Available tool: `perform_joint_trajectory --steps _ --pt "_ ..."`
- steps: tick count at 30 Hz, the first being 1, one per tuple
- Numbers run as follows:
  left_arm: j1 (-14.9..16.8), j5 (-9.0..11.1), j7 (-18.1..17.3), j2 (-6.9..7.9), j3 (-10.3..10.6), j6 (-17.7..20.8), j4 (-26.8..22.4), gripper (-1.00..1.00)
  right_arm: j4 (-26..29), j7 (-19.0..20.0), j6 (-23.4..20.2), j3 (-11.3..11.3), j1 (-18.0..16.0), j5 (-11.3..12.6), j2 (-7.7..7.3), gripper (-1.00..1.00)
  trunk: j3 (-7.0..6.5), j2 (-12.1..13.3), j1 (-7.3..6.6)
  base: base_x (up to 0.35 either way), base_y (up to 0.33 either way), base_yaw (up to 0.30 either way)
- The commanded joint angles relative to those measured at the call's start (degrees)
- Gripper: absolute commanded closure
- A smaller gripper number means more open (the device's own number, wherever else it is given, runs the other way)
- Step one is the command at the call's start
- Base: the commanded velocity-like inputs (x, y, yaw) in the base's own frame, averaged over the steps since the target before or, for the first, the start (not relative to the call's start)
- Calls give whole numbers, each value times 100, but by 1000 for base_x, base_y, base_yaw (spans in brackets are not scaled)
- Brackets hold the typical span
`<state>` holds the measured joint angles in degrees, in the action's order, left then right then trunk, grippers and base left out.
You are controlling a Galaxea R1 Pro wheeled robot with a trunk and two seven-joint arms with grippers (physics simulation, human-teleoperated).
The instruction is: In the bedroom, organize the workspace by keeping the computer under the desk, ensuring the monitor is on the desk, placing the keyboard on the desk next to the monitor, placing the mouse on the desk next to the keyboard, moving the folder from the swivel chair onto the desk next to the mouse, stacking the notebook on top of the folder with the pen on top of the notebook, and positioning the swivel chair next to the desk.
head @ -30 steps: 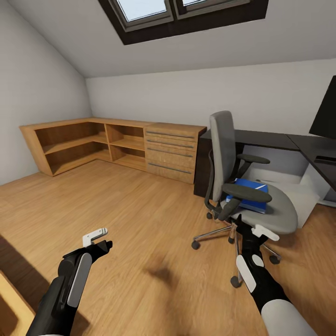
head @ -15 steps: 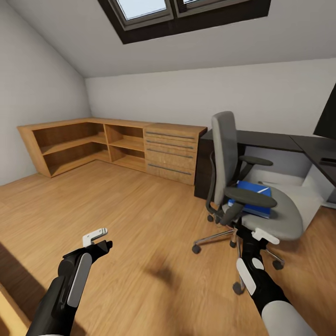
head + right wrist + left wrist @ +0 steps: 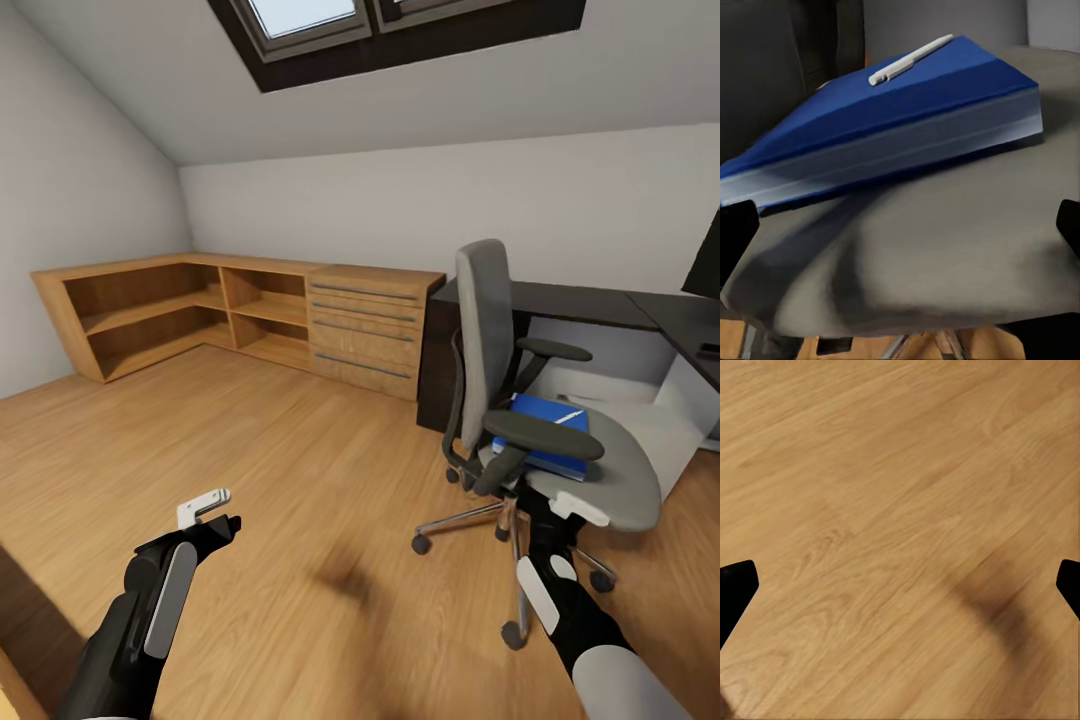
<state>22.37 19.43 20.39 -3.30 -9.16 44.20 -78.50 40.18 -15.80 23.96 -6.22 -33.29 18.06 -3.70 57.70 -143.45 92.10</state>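
Folder (image 3: 881, 124) on the swivel chair (image 3: 590, 470) carries the pen (image 3: 909, 59); right claw (image 3: 900, 232) spread, left claw (image 3: 900, 585) seemingly likewise.

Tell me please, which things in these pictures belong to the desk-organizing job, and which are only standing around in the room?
For the job: swivel chair; blue folder on its seat; pen on the folder; black desk; monitor, at the picture's edge.

Only standing around: wooden shelf unit; wooden drawer cabinet; skylight.
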Motion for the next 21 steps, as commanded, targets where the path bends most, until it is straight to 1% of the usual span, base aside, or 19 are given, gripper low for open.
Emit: perform_joint_trajectory --steps 1,9,21 --pt "4 61 44 -4 -7 18 -7 -100 -10 -9 24 9 -2 82 -15 -100 6 -2 1 118 -41 0" --pt "4 61 44 -4 -4 18 -7 -100 -10 -11 22 10 -2 84 -33 -100 6 -2 1 28 -10 0" --pt "4 61 44 -4 -2 18 -7 -100 32 20 73 97 -2 66 13 -100 6 -2 1 0 0 0"
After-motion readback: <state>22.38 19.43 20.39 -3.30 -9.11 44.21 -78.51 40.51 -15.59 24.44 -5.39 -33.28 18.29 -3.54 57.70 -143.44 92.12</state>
